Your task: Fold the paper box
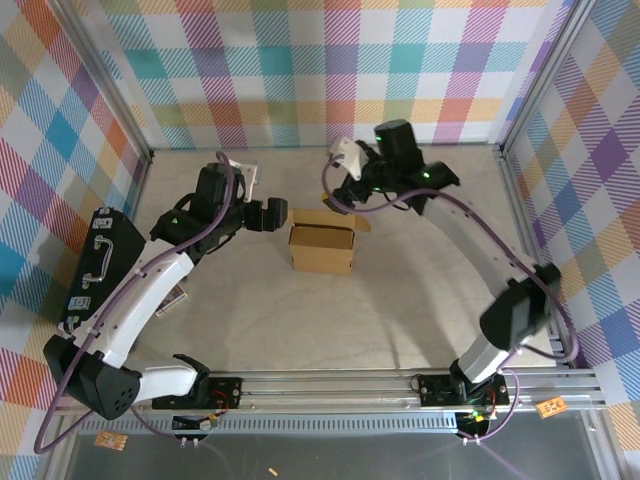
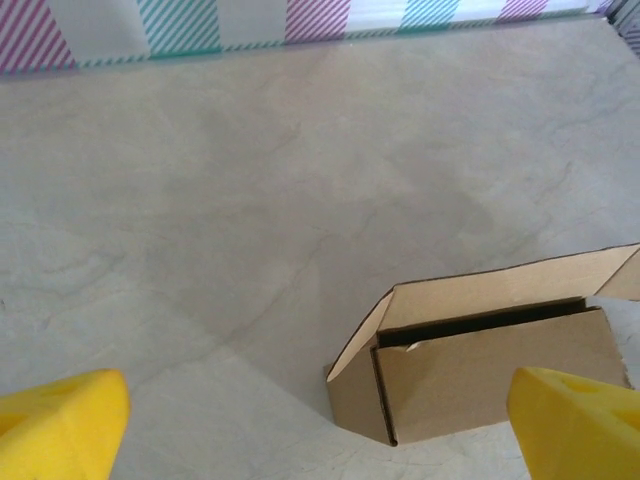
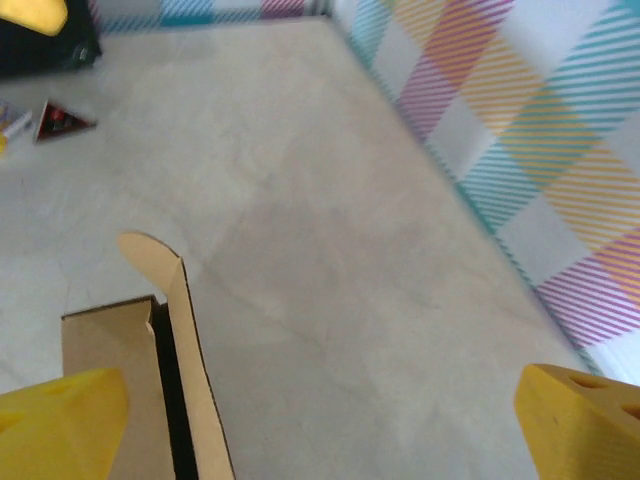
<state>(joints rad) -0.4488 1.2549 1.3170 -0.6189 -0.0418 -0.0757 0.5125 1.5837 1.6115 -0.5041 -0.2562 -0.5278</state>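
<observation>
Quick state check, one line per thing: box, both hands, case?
paper box: folded into box shape, lid not shut, one end flap sticking up, not gripped.
left hand: open, at the box's end.
right hand: open, holding nothing.
black hard case: shut, standing on edge, far left.

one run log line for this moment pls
paper box: formed, lid flap ajar | left gripper: open, near box, not gripping | right gripper: open, near box, not gripping | task: lid not yet closed
</observation>
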